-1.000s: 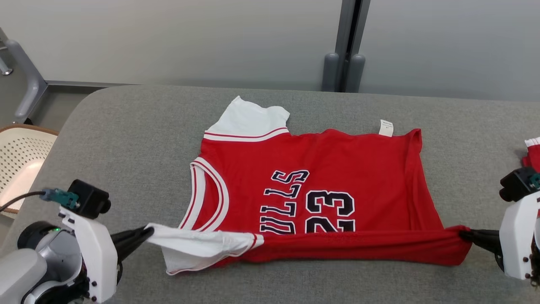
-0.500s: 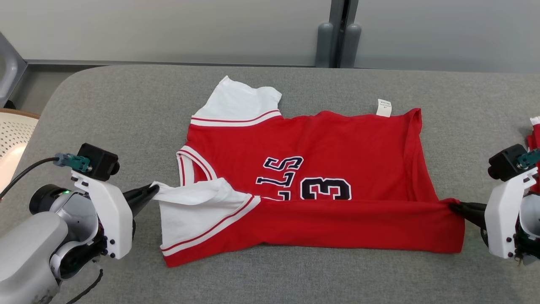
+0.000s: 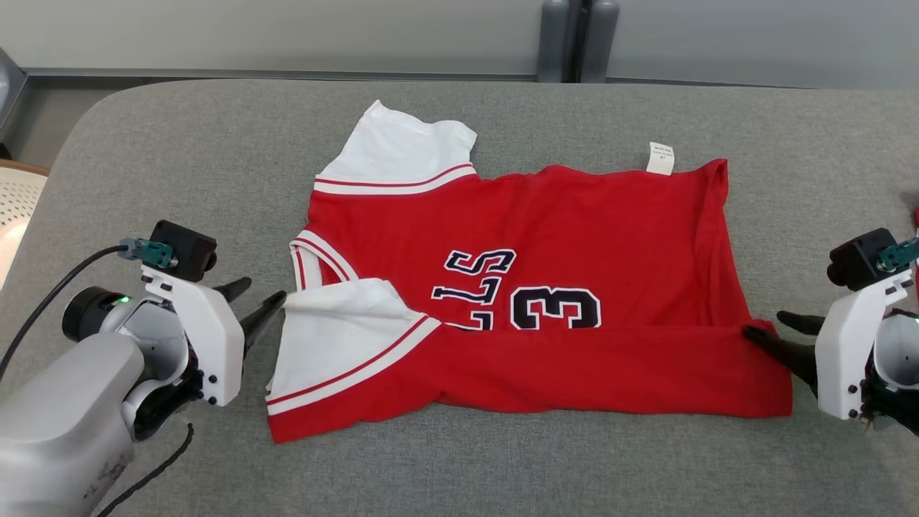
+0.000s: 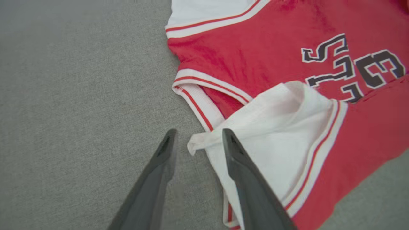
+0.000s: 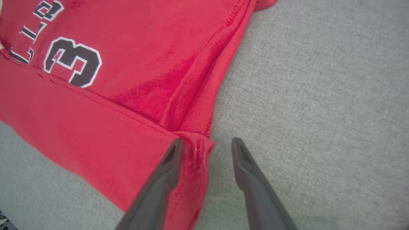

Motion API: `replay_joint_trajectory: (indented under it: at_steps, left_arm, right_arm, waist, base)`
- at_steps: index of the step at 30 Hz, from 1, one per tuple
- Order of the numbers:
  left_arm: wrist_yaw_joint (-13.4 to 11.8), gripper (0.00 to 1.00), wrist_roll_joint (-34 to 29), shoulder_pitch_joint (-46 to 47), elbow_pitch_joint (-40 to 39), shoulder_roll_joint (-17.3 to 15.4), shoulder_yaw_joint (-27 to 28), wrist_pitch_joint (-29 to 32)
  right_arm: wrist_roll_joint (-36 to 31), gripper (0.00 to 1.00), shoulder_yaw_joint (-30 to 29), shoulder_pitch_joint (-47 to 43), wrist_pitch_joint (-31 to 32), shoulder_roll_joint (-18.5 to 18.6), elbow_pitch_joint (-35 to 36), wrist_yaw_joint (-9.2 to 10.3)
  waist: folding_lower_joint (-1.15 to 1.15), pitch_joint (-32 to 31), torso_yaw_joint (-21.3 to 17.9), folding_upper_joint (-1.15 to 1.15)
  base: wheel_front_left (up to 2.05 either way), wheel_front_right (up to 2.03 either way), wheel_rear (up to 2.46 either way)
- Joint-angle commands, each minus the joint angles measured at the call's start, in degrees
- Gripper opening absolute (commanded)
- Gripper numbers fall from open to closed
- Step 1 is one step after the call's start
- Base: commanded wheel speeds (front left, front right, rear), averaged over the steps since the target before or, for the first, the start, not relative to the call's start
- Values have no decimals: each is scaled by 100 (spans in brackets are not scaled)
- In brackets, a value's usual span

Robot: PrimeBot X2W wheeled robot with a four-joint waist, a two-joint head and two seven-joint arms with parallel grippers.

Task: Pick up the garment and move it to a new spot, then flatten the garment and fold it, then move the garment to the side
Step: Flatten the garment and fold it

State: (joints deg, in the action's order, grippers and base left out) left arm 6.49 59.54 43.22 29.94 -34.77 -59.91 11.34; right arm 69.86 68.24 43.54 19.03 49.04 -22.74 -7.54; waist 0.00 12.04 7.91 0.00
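Garment: a red jersey (image 3: 574,251) with white trim, lying across the middle of the head view, flat on the grey worktop (image 3: 179,158).
Fold: the lower edge is turned up over the body in a long red band (image 3: 574,366), which covers the bottom of the dark lettering (image 3: 553,309).
Sleeves: one white sleeve (image 3: 402,151) sticks out at the upper left of the jersey; the other white sleeve (image 3: 337,337) lies on the folded band at the lower left.
Care tag: small and white (image 3: 659,158), at the jersey's upper edge, right of centre.
Left jaws: spread apart, clamping nothing. In the head view, the fingers (image 3: 264,318) point right from the lower left of the frame. In the left wrist view, the sleeve's white corner (image 4: 195,145) lies in the gap, and the right-hand finger (image 4: 243,172) crosses over the white cloth.
Right jaws: spread apart, clamping nothing. In the head view, the fingers (image 3: 779,348) point left from the right edge, at the right end of the band. In the right wrist view, the left-hand finger (image 5: 159,185) lies over the red cloth, and the folded corner (image 5: 199,143) reaches into the gap.
Cable: a dark cable (image 3: 43,316) loops to the left arm's camera at the lower left.
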Motion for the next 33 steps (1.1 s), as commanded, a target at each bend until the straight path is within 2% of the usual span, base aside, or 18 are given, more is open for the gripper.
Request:
replay_joint_trajectory:
  at_steps: [1, 3, 7, 12, 15, 18, 21, 26, 30, 33]
  left_arm:
    - [8, 100, -31, 102, 66, 14, 22, -40]
    - [-22, 100, -83, 124, 210, 109, 43, -198]
    - [-350, 100, -96, 155, 531, 390, 342, -1054]
    - [-501, 100, 323, -126, 530, 763, 1138, -2399]
    - [-535, 100, 237, -429, 350, 993, 1679, -2641]
    - [-564, 100, -277, -843, -138, 1240, 2538, -2653]
    - [-590, 100, -1115, -1408, -650, 1501, 3222, -2655]
    - [-528, 100, -2169, -2325, -1174, 2153, 4168, -2657]
    - [-305, 100, -2825, -2909, -1417, 2671, 4774, -2657]
    - [-180, 100, -3241, -3262, -1430, 2915, 5057, -2658]
  right_arm:
    - [7, 100, -32, 41, -65, -48, -30, 9]
    - [-60, 100, -88, 53, -242, -83, -180, 9]
    - [-293, 100, -376, 27, -1098, -317, -640, 5]
    - [-586, 100, -868, -188, -2480, -642, -1154, 6]
    - [-805, 100, -1239, -363, -3250, -911, -1366, 5]
    - [-1217, 100, -1820, -552, -3418, -1116, -1452, 6]
    - [-1982, 100, -3060, -985, -3425, -1445, -1102, 6]
    - [-3395, 100, -5031, -2249, -3428, -2316, -125, 5]
    - [-4348, 100, -5846, -3174, -3429, -2958, 632, 5]
    - [-4762, 100, -6262, -3654, -3428, -3420, 1008, 5]
  waist:
    - [0, 9, 9, 0]
    - [0, 20, 26, 0]
    - [0, -27, 81, 0]
    - [0, -183, 163, 0]
    - [0, -294, 202, 0]
    - [0, -403, 227, 0]
    - [0, -500, 214, 0]
    - [0, -660, 193, 0]
    - [0, -727, 170, 0]
    - [0, -755, 151, 0]
  base:
    - [0, 0, 0]
    - [0, 0, 0]
    - [0, 0, 0]
    - [0, 0, 0]
    - [0, 0, 0]
    - [0, 0, 0]
    - [0, 0, 0]
    - [0, 0, 0]
    - [0, 0, 0]
    - [0, 0, 0]
